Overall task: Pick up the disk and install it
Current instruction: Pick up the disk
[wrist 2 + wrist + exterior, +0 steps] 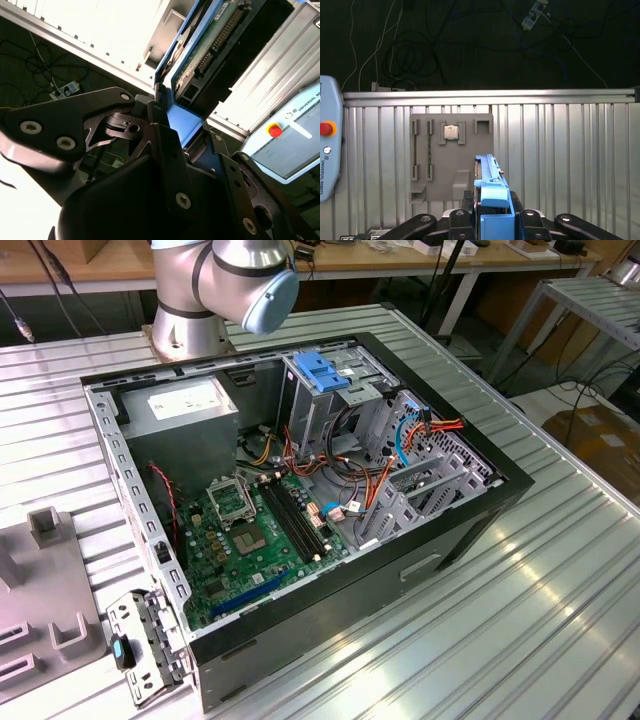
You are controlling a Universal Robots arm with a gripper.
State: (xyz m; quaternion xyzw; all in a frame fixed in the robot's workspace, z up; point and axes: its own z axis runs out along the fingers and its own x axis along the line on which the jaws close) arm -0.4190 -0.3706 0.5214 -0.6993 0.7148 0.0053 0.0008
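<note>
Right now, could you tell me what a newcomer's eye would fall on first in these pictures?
Most striking is the open case on the ribbed table in the exterior view, its green motherboard bare and a blue latch atop its drive cage. In both wrist views the gripper is shut on the disk at its blue rail, holding it clear of the table.

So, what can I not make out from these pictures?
1. The disk label: second wrist view shows its circuit-board side, far end cut by the top edge; first wrist view shows it edge-on.
2. The arm: exterior view, cut by the top edge.
3. The grey cage interior: exterior view, hidden by its walls and cables.
</note>
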